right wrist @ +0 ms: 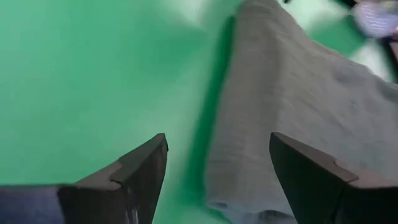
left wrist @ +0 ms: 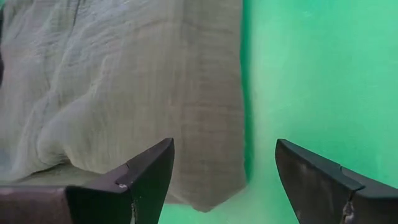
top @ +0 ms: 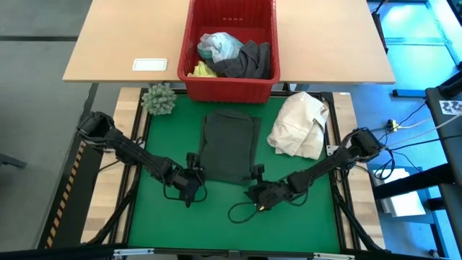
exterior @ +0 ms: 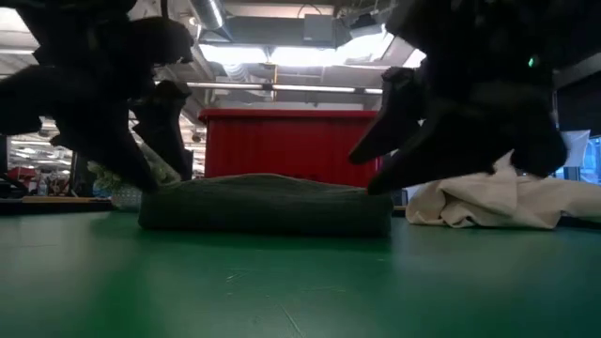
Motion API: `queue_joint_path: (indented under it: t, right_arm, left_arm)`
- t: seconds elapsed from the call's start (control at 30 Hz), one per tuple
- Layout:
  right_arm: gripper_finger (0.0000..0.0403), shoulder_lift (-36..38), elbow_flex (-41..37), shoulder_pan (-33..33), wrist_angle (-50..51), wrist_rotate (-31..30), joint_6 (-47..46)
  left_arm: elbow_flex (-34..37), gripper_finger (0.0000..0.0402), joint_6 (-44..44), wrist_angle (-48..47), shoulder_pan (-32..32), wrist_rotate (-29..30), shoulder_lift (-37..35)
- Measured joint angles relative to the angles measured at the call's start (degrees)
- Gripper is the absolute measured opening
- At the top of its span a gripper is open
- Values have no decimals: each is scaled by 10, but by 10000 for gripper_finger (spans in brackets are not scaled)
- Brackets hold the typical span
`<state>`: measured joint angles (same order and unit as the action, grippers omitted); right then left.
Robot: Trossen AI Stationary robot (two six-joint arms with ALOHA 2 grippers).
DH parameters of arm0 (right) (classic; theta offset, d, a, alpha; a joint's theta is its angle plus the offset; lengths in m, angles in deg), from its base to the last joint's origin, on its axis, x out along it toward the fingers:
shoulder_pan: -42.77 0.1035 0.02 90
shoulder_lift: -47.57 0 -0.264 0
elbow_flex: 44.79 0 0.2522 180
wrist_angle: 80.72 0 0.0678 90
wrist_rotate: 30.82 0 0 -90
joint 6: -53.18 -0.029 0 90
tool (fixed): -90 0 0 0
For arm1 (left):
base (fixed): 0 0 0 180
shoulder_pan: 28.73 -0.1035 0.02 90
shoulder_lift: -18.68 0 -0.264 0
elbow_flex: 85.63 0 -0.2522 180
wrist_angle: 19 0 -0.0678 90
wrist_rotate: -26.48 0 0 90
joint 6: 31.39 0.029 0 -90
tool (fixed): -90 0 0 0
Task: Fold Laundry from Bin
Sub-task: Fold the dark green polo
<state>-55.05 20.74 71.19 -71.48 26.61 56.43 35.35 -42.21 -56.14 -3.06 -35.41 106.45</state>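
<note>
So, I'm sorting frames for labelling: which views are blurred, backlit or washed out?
Low view: ceiling lights backlight both arms into silhouettes above the folded dark grey cloth garment. Right wrist view: motion blur smears the garment and green mat. Left wrist view: sharp weave, mat washed pale. High view: evenly lit, red slotted plastic bin clear.

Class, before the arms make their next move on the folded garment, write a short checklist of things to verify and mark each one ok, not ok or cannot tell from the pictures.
1. Left gripper fingers open, nothing held: ok.
2. Right gripper fingers open, nothing held: ok.
3. Dark grey garment lies folded flat on the green mat, one gripper at each near corner: ok.
4. Cream-white bundle lies apart from the garment: ok.
5. Red bin emptied: not ok, laundry remains inside.
6. Fold edges evenly aligned: cannot tell.
</note>
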Motion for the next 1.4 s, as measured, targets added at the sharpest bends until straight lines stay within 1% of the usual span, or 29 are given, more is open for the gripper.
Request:
queue_joint_path:
  t: [0.1, 0.23, 0.37, 0.6, 0.7, 0.8, 0.93, 1.1, 1.23, 1.3, 1.4]
  right_arm:
    - [280, -17, 0, 0, 2, -26, 0]
    - [280, -35, 0, 0, 2, -31, 17]
    - [280, -48, 0, -1, 6, -50, 19]
    - [280, -60, 0, -4, 19, -82, 37]
    - [275, -60, 1, -4, 23, -76, 41]
    - [250, -60, 1, -4, 24, -64, 41]
    - [186, -60, 1, -8, 29, -47, 38]
    - [96, -60, 1, -12, 31, -22, 11]
    - [26, -60, 0, -11, 34, -18, 0]
    - [9, -60, 0, -11, 33, -10, -1]
    - [17, -60, 0, -11, 33, -7, -37]
  left_arm:
    - [10, 273, -11, 8, 0, 1, 3]
    - [14, 273, -9, 11, 7, 2, 16]
    - [14, 273, 6, 32, 12, 12, 45]
    - [11, 272, 7, 43, 11, 88, 103]
    - [11, 272, 7, 48, 13, 106, 109]
    - [12, 272, 9, 58, 14, 112, 109]
    - [13, 267, 10, 64, 13, 115, 110]
    - [13, 228, 20, 72, 16, 118, 112]
    - [14, 173, 19, 76, 24, 116, 113]
    - [14, 134, 15, 76, 29, 113, 113]
    - [14, 61, -16, 75, 40, 98, 113]
